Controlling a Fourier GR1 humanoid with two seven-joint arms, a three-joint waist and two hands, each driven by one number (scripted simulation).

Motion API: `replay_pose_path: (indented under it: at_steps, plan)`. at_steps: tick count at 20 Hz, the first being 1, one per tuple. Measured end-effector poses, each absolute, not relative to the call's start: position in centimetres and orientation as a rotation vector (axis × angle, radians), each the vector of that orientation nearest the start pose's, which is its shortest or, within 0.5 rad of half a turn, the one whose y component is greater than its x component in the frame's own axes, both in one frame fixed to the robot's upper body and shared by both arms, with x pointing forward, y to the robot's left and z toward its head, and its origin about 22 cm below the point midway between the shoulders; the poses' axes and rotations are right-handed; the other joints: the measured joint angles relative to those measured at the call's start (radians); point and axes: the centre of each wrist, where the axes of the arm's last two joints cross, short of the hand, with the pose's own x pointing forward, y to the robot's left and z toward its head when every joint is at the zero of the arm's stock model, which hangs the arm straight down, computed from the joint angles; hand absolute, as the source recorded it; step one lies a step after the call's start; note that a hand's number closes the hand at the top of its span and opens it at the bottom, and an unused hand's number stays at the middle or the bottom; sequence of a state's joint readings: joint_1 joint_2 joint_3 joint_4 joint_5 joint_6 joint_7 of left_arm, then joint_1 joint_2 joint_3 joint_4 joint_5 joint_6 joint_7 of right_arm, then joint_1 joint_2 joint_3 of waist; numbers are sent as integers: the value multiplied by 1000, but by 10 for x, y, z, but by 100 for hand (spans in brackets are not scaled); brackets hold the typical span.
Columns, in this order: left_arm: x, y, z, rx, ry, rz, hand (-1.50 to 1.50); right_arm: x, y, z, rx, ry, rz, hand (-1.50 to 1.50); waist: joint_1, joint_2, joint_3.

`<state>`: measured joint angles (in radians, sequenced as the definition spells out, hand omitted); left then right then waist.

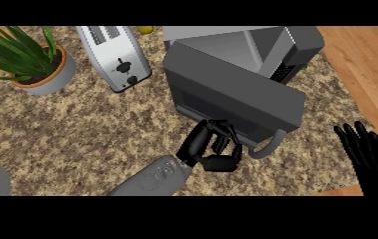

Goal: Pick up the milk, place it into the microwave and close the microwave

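The grey microwave [295, 48] stands at the back of the counter. Its dark door [229, 90] is swung out towards me, half-way between open and closed, and hides most of the inside. No milk shows anywhere. My left hand [210, 148] is at the door's near lower edge, just left of the curved grey handle [269, 145]. Its relaxed fingers touch the door and hold nothing. My right hand [359, 145] rests open at the right edge, fingers up.
A silver toaster [114, 55] lies left of the microwave, with a small yellow thing [145, 29] behind it. A potted plant [37, 65] stands at the far left. The speckled counter [88, 133] ends at the wooden strip [354, 58] on the right.
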<state>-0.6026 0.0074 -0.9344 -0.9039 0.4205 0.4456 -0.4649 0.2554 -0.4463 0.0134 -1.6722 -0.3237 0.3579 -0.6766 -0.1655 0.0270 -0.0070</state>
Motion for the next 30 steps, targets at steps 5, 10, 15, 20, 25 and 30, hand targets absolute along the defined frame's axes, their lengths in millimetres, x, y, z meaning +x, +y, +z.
replay_pose_path:
  at_steps: [5, 10, 15, 20, 25, 30]
  plan:
    - [280, 21, -29, -284, -1812, -471, 150, 183, -342, 32, 319, -2061, 331, -150, -27, 6, -1]
    - [292, 17, -16, -204, -1831, -344, 150, 190, -349, 54, 308, -2086, 390, -150, -56, 12, -1]
    - [307, 13, -3, -133, -1833, -269, -150, 197, -354, 69, 297, -2110, 417, -150, -83, 21, 0]
    - [320, 11, 8, -68, -1804, -211, -150, 211, -371, 109, 106, -2191, 564, 150, -109, 28, 0]
    - [319, 9, 12, -73, -1792, -134, -150, 219, -381, 138, -71, -2241, 681, 150, -116, 37, -1]
    - [319, 8, 14, -89, -1795, -94, -150, 224, -386, 154, -165, -2265, 734, 150, -116, 46, 0]
